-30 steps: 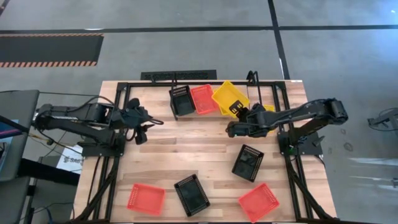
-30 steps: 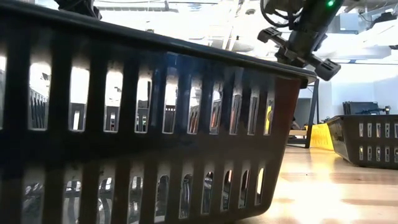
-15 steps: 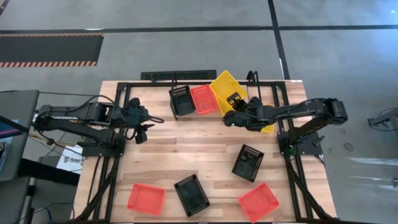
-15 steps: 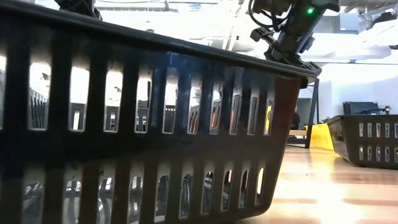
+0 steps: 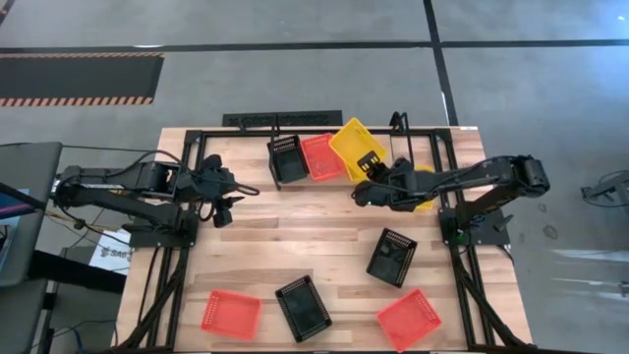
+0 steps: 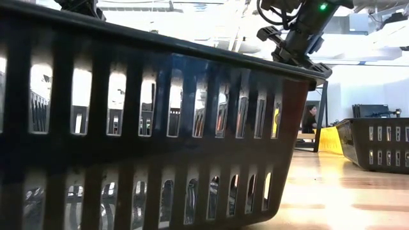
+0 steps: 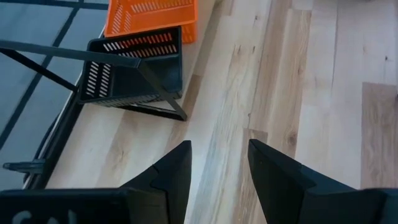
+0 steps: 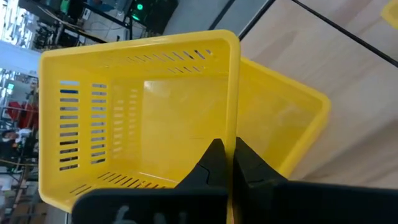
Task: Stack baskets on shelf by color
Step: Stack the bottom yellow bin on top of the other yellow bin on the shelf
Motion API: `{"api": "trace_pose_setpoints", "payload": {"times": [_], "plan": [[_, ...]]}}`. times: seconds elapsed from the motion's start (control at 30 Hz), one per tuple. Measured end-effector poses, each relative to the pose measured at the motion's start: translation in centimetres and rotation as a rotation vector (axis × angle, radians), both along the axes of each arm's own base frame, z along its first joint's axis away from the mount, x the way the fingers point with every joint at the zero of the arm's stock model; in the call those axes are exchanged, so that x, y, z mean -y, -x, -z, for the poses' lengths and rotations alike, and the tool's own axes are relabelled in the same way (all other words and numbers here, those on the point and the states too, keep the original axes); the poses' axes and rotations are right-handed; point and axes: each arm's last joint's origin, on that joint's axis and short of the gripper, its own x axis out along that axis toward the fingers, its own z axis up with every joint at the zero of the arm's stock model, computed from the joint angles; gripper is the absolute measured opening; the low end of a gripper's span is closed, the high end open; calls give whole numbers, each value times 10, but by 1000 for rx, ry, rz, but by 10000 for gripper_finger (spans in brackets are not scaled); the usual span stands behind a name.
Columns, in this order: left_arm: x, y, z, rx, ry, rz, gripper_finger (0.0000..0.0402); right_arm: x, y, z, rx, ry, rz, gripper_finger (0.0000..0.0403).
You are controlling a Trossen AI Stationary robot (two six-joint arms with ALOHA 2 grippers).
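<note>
The right gripper (image 8: 225, 163) was clamped on the rim of a yellow basket (image 5: 358, 149), holding it tilted at the back of the table above a second yellow basket (image 8: 283, 124), beside the red-orange basket (image 5: 322, 156) and black basket (image 5: 288, 159) on the shelf (image 7: 124, 93). The left gripper (image 7: 217, 163) waited over bare wood at the table's left with its fingers apart, gripping nothing. Every basket seen looked empty, including the two black (image 5: 304, 307) (image 5: 392, 257) and two red-orange (image 5: 231, 314) (image 5: 409, 320) ones along the front, though a third yellow one may have been hidden under the arm.
</note>
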Motion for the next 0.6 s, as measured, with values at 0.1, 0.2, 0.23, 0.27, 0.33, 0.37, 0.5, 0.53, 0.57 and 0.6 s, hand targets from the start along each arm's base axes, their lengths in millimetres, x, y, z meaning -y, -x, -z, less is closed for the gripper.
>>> {"api": "trace_pose_setpoints", "payload": {"times": [0.1,0.2,0.23,0.27,0.33,0.37,0.5,0.53,0.57,0.6], "plan": [[0,0,0,0,0,0,146,-5,0,0,2,-1,-13,3],[0,0,0,-1,-2,2,146,-9,0,0,-20,8,-41,3],[0,0,0,-2,-4,4,146,-10,0,-2,-30,11,-50,3],[0,0,0,-3,-5,5,146,-10,-1,-4,-34,10,-56,3],[0,0,0,-2,-5,5,146,-8,-1,-6,-48,-28,-71,3],[0,0,0,-2,-5,5,146,-7,0,-6,-74,-61,-87,3],[0,0,0,-1,2,4,146,-1,2,-13,-152,-256,-168,3],[0,0,0,0,4,2,146,1,2,-15,-165,-298,-187,3],[0,0,0,0,4,2,146,3,2,-18,-178,-323,-206,4],[0,0,0,0,4,2,146,4,1,-21,-185,-330,-225,4]]}}
